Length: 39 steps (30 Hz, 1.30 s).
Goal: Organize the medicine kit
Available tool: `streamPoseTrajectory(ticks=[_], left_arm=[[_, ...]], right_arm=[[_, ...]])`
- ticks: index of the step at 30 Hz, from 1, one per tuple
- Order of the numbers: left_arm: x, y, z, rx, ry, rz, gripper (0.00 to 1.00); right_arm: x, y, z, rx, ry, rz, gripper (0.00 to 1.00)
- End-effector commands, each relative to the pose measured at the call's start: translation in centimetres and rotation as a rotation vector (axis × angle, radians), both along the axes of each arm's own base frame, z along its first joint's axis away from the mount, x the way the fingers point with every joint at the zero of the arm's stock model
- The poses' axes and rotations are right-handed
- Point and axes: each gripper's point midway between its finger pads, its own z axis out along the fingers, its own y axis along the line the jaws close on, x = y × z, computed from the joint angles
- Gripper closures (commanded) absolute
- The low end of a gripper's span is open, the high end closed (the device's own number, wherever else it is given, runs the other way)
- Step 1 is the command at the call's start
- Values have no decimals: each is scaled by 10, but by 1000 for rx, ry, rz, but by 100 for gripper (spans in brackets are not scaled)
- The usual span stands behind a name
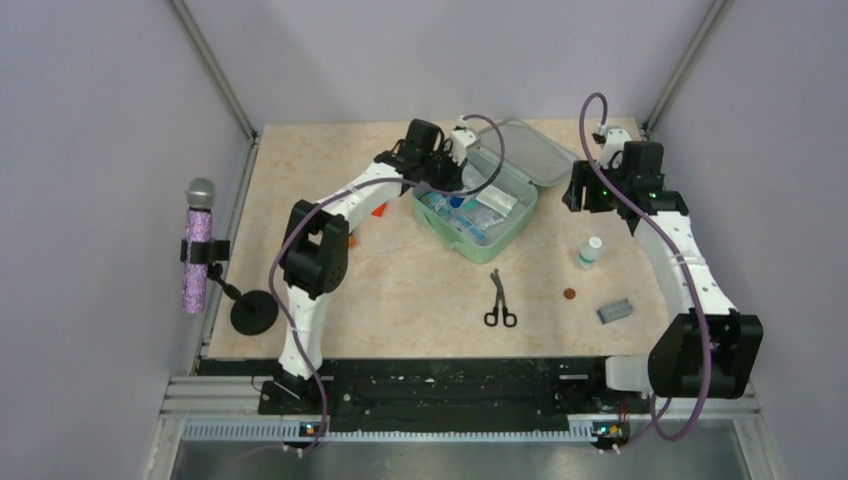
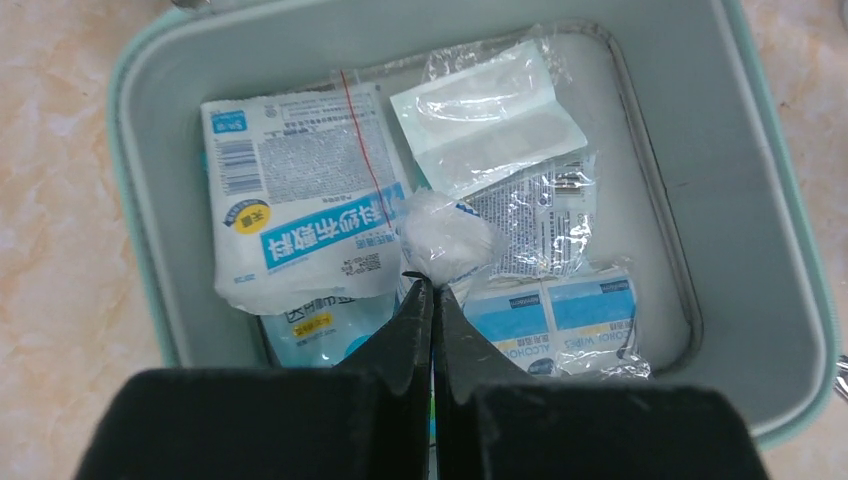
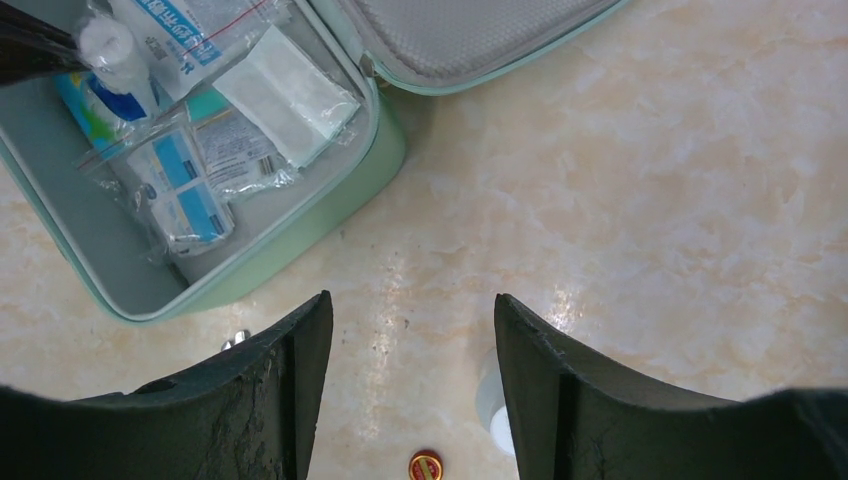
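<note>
Mint-green medicine kit (image 1: 510, 232) sits lid-open at upper centre of the overhead view. Left gripper (image 2: 432, 285), pressed together, hangs inside it, tips touching a white wad (image 2: 445, 240); whether it pinches the wad I cannot tell. Right gripper (image 3: 412, 300), spread and empty, hovers just right of the kit, the nearer arm to the small bottle (image 1: 590, 252) below it.

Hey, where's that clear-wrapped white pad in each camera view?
Top external: white pad inside the open kit, right side, upper centre of the picture.
Left wrist: pad upper middle.
Right wrist: pad top left.
Shared landmark: the medicine kit, its mint rim around the pad.
</note>
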Motion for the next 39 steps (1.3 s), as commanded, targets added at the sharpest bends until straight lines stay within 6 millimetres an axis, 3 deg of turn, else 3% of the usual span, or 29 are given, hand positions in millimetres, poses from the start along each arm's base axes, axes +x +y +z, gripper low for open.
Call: streamPoseTrajectory(ticks=[1, 5, 10, 13, 17, 20, 27, 32, 39], left_arm=[[6, -14, -5, -26, -68, 15, 100], [7, -13, -18, -14, -57, 50, 100], [13, -10, -12, -23, -61, 103, 62], [19, -5, 8, -35, -67, 132, 51], [29, 9, 48, -65, -63, 184, 49], [26, 23, 74, -94, -49, 200, 49], [-13, 44, 115, -116, -98, 135, 47], [-41, 44, 114, -133, -58, 70, 47], [-49, 47, 111, -129, -43, 60, 48]], right_arm=[[10, 1, 20, 14, -38, 2, 40], [7, 2, 9, 8, -6, 21, 40], [0, 0, -11, -41, 49, 67, 37], [-2, -7, -25, -98, 92, 86, 36], [-4, -19, -38, -180, 137, 99, 35], [-5, -28, -50, -234, 179, 100, 35], [-10, -35, -70, -278, 237, 107, 34], [-23, -44, -72, -315, 280, 70, 35], [-52, -49, -78, -338, 347, 68, 37]])
